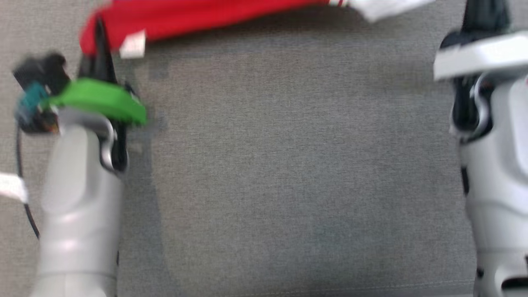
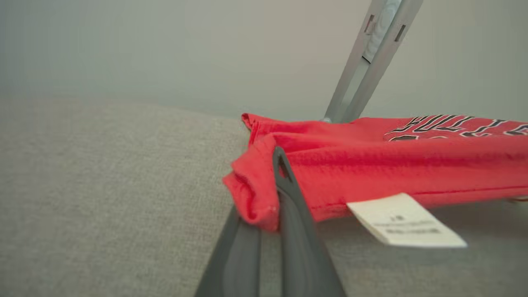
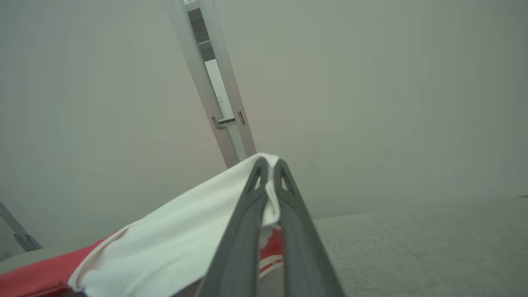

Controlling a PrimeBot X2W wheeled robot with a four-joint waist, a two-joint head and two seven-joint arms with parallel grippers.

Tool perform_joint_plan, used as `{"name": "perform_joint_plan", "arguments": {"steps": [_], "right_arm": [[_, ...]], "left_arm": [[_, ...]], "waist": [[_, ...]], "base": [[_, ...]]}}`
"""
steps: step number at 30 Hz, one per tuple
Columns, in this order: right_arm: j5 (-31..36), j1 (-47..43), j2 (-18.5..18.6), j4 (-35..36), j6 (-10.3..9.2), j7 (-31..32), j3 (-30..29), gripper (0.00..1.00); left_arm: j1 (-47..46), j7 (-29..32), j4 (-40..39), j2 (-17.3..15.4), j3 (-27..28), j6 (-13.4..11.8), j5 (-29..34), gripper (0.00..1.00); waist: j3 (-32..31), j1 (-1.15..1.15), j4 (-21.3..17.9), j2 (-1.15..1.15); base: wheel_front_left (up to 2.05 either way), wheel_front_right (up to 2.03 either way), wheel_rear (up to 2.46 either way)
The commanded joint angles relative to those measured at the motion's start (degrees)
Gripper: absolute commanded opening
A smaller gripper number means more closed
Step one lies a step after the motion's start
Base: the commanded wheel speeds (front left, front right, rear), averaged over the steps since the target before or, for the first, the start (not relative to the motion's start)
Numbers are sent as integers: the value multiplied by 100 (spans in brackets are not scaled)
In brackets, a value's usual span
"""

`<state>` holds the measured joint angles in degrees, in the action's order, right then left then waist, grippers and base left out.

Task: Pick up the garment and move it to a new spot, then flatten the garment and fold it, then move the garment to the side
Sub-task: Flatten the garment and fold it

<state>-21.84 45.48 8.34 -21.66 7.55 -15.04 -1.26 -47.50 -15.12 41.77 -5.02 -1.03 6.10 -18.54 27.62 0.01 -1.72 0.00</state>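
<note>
The garment (image 1: 206, 16) is stretched taut above the far part of the grey surface (image 1: 288, 173) — the left gripper (image 2: 275, 177) clenched on a red corner, the right gripper (image 3: 270, 167) pinching the white end. It looks mid-carry, not yet laid down; flattening, folding and the move aside all remain.

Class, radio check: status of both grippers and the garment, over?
Left gripper shut on red-and-white fabric garment, red end. Right gripper shut on white end. Garment stretched between them over grey woven surface. Nothing blocking.
</note>
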Motion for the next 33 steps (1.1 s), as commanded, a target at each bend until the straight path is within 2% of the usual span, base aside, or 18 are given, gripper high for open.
{"name": "perform_joint_plan", "arguments": {"steps": [1,6,14,23,26,33], "right_arm": [[-200,-348,-12,110,-14,-15,16,0],[-756,-1506,-157,270,-14,-15,122,0],[-1076,-2793,-103,423,-14,-15,623,0],[-1264,-3913,92,570,-14,-15,952,0],[-1422,-4288,59,609,-14,-15,929,0],[-1588,-5050,92,753,-14,-15,1090,0]], "left_arm": [[279,3,38,-6,30,38,28,0],[1241,3,3,115,361,56,83,0],[2338,6,-372,180,836,84,91,0],[3574,3,-819,183,702,117,-167,0],[3975,3,-952,181,714,120,-484,0],[4774,2,-1329,191,322,120,-575,0]], "waist": [[-59,-1,-130,0],[-304,-1,-282,0],[-937,-1,-419,0],[-1771,-1,-398,0],[-2045,-1,-353,0],[-2569,-1,-242,0]], "base": [[0,0,0],[0,0,0],[0,0,0],[0,0,0],[0,0,0],[0,0,0]]}}
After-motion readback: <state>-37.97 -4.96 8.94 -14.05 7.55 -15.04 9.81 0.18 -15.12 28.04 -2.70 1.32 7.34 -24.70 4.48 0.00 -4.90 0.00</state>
